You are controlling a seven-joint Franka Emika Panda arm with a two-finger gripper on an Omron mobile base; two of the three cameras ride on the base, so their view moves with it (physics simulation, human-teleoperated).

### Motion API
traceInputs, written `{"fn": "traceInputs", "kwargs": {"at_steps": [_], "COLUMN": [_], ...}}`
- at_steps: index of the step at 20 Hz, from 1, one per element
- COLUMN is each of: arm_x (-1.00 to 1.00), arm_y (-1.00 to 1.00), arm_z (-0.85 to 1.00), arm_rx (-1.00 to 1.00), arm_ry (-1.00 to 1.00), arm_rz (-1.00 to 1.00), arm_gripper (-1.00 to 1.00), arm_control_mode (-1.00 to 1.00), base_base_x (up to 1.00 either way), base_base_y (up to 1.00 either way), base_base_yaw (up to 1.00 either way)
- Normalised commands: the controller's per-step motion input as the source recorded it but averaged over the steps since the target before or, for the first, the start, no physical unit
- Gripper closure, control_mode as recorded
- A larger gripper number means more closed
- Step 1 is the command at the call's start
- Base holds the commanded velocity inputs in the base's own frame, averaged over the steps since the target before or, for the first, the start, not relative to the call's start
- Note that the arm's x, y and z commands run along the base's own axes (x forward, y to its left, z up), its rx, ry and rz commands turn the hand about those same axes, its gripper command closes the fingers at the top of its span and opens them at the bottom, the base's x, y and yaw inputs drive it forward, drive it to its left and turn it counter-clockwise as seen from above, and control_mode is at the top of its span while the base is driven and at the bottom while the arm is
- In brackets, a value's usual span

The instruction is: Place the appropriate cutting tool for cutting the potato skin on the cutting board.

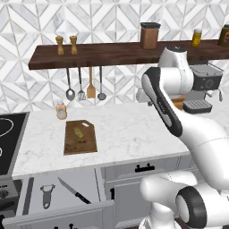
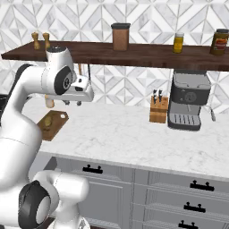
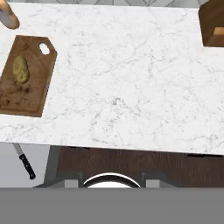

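The dark brown cutting board (image 1: 80, 141) lies on the marble counter left of the arm, with the yellowish potato (image 1: 79, 133) on it. From the hand view the board (image 3: 33, 83) and potato (image 3: 20, 69) sit at the upper left. The grey peeler (image 1: 47, 196) lies in the open drawer (image 1: 58, 210) below the counter, beside the black-handled knife (image 1: 74, 191). The knife (image 3: 25, 162) also shows at the hand view's lower left. My gripper (image 2: 74, 103) hangs high above the counter, right of the board, open with nothing between its fingers (image 3: 70, 181).
A stove (image 1: 6, 138) borders the counter on the left. A small bottle (image 1: 61, 110) stands behind the board. Utensils (image 1: 80, 85) hang under the wall shelf (image 1: 89, 56). A knife block (image 2: 158, 109) and a coffee machine (image 2: 188, 105) stand at the right.
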Motion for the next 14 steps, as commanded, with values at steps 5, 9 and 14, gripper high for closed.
{"fn": "traceInputs", "kwargs": {"at_steps": [5, 9, 14], "arm_x": [-0.48, -0.95, -0.67], "arm_y": [0.08, 0.71, 1.00], "arm_z": [-0.11, -0.54, -0.63], "arm_rx": [0.00, -0.01, -0.11], "arm_ry": [-0.02, 0.02, 0.15], "arm_rz": [0.00, 0.00, 0.02], "arm_gripper": [-1.00, -1.00, -1.00], "arm_control_mode": [-1.00, -1.00, -1.00], "base_base_x": [0.00, 0.00, 0.00], "base_base_y": [0.00, 0.00, 0.00], "base_base_yaw": [0.00, 0.00, 0.00]}}
